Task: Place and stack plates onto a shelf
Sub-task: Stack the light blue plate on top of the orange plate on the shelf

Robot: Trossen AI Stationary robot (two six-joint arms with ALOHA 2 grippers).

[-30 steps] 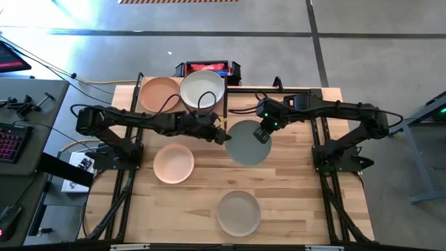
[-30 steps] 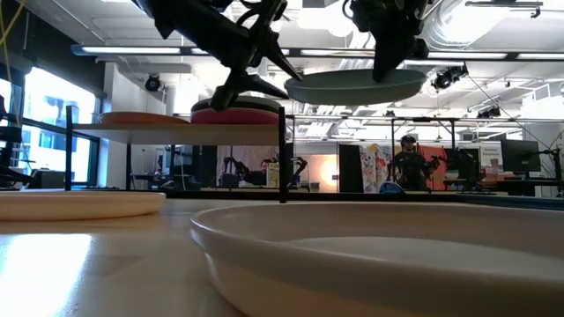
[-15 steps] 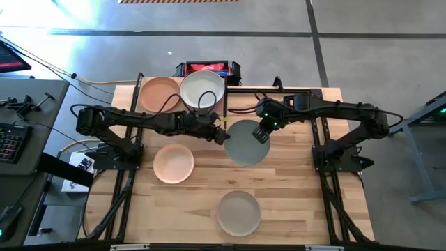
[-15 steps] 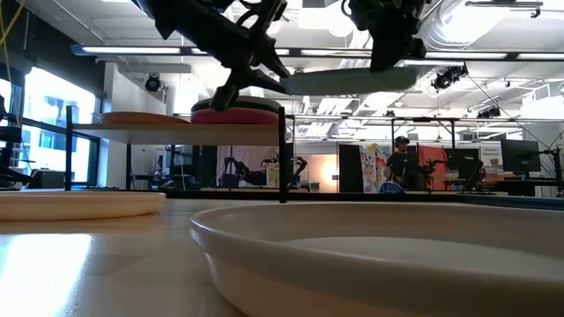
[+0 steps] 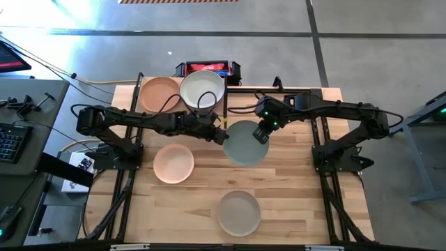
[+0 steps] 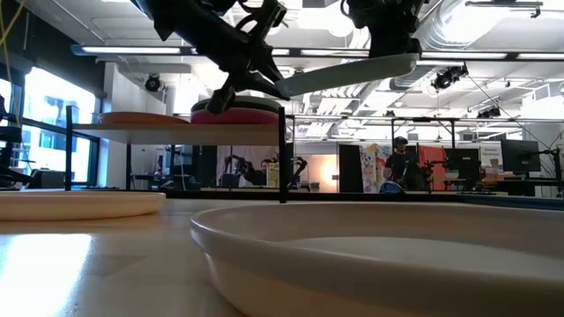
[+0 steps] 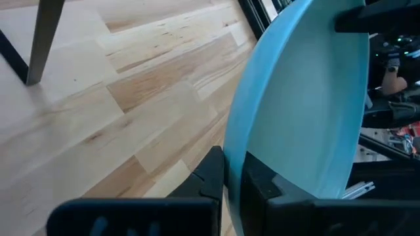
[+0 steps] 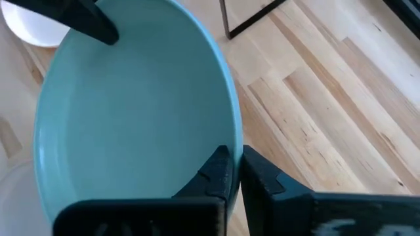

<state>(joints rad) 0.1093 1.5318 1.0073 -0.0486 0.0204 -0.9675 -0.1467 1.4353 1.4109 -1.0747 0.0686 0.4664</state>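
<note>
Above bare tabletop [image 5: 293,181], both pincers pinch opposite rims of the tilted sage plate [image 5: 244,143]

The plate held in the air [image 5: 244,143] is soft grey-green. At ten o'clock, a white plate [image 5: 202,88] sits beside an orange one [image 5: 159,93]. A peach plate [image 5: 173,162] lies at eight o'clock and a beige plate [image 5: 238,213] at six. The table [image 5: 293,188] is light wood with stripes. Both arms are black. A red box [image 5: 205,66] sits at twelve.
</note>
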